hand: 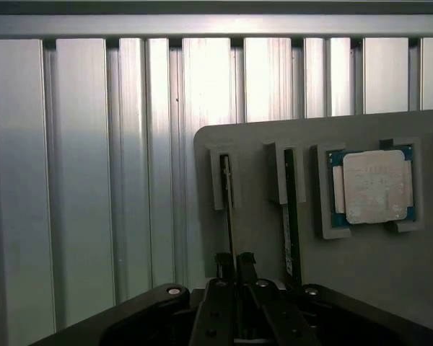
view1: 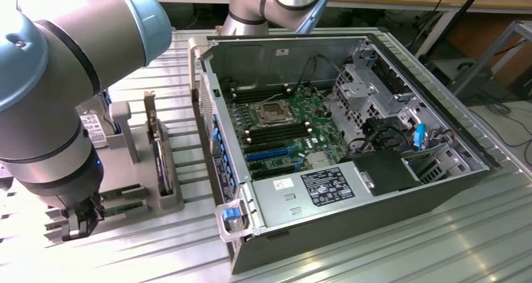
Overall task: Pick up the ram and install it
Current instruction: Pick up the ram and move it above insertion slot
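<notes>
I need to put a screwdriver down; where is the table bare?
Bare slats lie between the computer case and the exterior view's lower right corner. Crowded: the grey parts holder, where the pincer grips the memory stick.

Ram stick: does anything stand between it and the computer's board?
Yes. With the ram pinched in the hand, an upright card and the computer's side wall stand between it and the board, which lies open above.

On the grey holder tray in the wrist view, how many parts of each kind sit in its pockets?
Thin green memory sticks on edge in slots: 2
Square processor chip with silver lid: 1
Total: 3
</notes>
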`<state>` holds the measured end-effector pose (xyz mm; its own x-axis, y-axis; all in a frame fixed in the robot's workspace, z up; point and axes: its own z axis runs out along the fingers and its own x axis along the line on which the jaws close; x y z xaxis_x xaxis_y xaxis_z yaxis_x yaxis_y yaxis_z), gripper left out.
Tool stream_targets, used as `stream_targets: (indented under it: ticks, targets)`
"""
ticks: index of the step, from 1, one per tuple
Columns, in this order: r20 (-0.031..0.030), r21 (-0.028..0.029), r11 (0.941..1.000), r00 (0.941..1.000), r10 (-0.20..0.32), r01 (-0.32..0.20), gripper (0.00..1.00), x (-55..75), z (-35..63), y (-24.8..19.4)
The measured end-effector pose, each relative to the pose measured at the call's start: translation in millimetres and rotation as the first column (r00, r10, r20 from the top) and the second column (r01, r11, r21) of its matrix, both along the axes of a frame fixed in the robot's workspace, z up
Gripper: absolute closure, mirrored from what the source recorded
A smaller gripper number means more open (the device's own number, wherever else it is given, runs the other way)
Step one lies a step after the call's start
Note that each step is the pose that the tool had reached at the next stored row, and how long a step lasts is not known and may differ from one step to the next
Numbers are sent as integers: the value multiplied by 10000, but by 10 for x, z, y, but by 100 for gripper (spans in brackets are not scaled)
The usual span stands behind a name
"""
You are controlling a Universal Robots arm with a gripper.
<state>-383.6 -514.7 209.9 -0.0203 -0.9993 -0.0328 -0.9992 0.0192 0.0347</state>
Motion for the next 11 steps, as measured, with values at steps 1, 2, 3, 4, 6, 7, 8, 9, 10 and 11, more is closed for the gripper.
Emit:
stream_targets:
  ticks: [1,2,3,4,6,7,8,9,10,11]
  targets:
    - [1,0,10000,10000,0,0,86,0,4,0]
    - [-1,-3,10000,10000,0,0,86,0,12,0]
    - [0,0,10000,10000,-1,1,86,0,37,1]
    - [0,2,10000,10000,-1,1,86,0,98,1]
    - [0,2,10000,10000,-1,1,86,0,181,1]
    - [-1,2,10000,10000,-1,1,86,0,210,1]
    - [0,3,10000,10000,-1,1,86,0,236,1]
    - [0,3,10000,10000,-1,1,86,0,267,1]
    - [1,3,10000,10000,-1,1,86,0,291,1]
    - [0,2,10000,10000,-1,1,86,0,329,1]
